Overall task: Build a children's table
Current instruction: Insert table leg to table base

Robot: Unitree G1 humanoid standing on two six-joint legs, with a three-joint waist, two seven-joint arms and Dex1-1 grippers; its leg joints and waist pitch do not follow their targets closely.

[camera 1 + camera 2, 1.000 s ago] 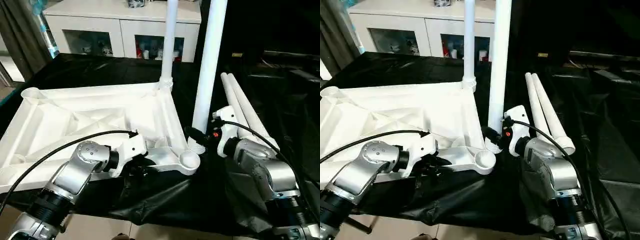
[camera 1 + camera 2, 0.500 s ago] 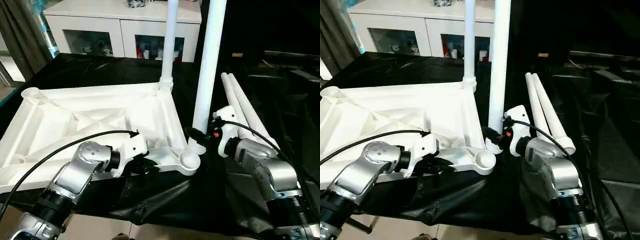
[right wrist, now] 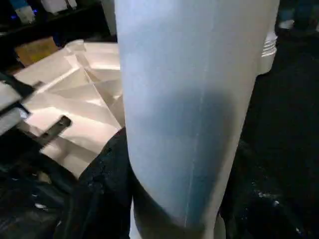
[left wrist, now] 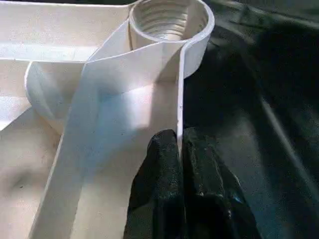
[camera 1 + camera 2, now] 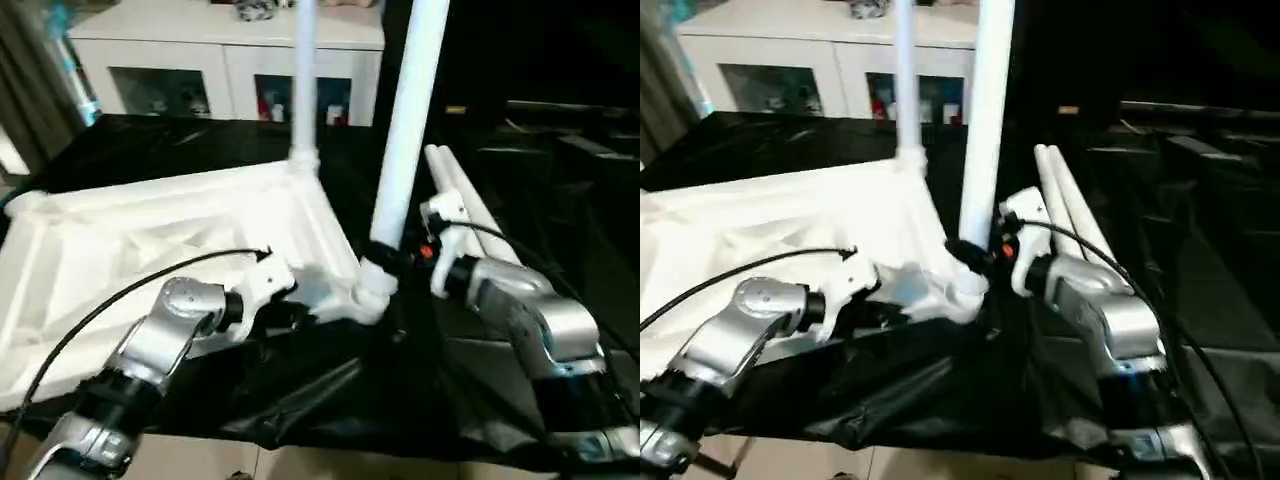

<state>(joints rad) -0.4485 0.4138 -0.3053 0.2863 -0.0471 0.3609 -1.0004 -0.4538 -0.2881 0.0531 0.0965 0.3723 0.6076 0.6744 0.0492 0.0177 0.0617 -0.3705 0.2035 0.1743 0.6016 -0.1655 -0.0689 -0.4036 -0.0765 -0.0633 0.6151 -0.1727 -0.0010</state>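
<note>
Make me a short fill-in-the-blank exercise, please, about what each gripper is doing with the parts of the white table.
1. The right gripper is closed around a white ____ that stands upright.
2. The left gripper is pinched on the thin edge wall of the upside-down ____.
3. One leg already stands in the ____ corner of the table top.
4. The number of spare legs lying on the black cloth is ____.

Missing words: leg; table top; far; two
</note>
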